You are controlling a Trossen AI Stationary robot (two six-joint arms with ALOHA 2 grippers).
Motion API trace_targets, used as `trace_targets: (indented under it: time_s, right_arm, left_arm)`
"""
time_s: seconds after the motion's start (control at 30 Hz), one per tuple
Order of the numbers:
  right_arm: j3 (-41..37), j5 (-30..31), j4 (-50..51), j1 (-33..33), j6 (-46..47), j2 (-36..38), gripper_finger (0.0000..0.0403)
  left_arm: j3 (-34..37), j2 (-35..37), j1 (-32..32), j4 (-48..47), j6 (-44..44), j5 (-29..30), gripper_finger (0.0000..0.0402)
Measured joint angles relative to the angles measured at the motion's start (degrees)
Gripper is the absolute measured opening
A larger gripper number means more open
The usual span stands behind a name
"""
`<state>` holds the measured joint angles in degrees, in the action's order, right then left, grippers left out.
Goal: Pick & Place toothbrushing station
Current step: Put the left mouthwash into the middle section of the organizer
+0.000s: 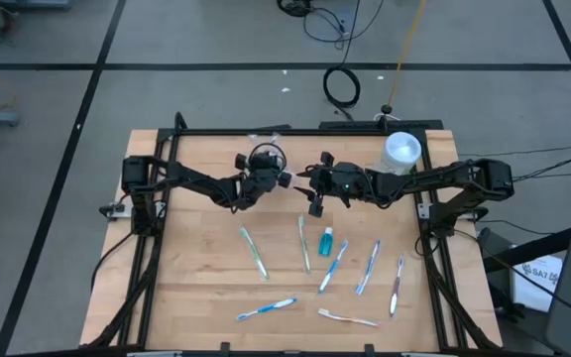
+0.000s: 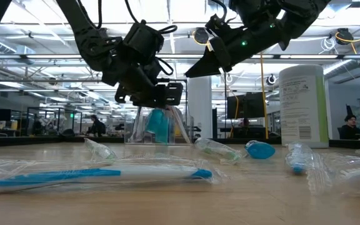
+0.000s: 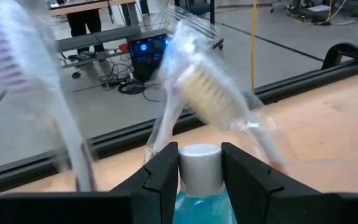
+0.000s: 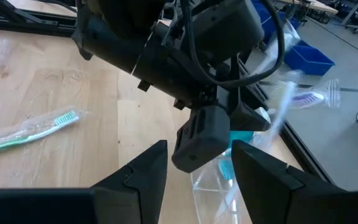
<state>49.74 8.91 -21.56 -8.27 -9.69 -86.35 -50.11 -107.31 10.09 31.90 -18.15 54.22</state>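
High view shows the wooden desk (image 1: 196,297) with wrapped toothbrushes (image 1: 254,252) scattered over its near half and one teal mouthwash bottle (image 1: 326,241) lying among them, while a tall white canister (image 1: 401,152) stands at the far right. Both arms meet at the far middle. The left claw (image 3: 199,180) hangs over the clear plastic cup (image 2: 158,128), its fingers pinching a second mouthwash bottle by its white cap; in the low view the teal body hangs down inside the cup, where a few wrapped brushes already stand. The right claw (image 4: 194,162) hovers just beside it, fingers spread and holding nothing.

The step in hand looks like placing this bottle into the cup. The next move likely calls for the left claw to let go cleanly and rise without tipping the light cup, then for one arm to fetch a brush from the desk.
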Motion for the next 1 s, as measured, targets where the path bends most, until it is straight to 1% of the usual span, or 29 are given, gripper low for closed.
trace_targets:
  time_s: [0.3, 0.43, 0.77, 0.87, 1.0]
  right_arm:
    - [0.0, 0.0, 0.0, 0.0, 0.0, 0.0, 0.0173]
    - [0.0, 0.0, 0.0, 0.0, 0.0, 0.0, 0.0173]
    - [0.0, 0.0, 0.0, 0.0, 0.0, 0.0, 0.0173]
    - [0.0, 0.0, 0.0, 0.0, 0.0, 0.0, 0.0173]
    - [0.0, 0.0, 0.0, 0.0, 0.0, 0.0, 0.0173]
  left_arm:
    - [0.0, 0.0, 0.0, -0.6, 2.0, -0.4, 0.0118]
    - [0.0, 0.0, 0.0, -0.5, 4.1, -2.9, 0.0118]
    - [0.0, 0.1, -0.1, -0.8, 4.4, -3.2, 0.0118]
    - [0.0, 0.2, -0.1, -1.0, 4.5, -4.5, 0.0129]
    - [0.0, 0.2, -0.1, -1.0, 4.5, -5.4, 0.0165]
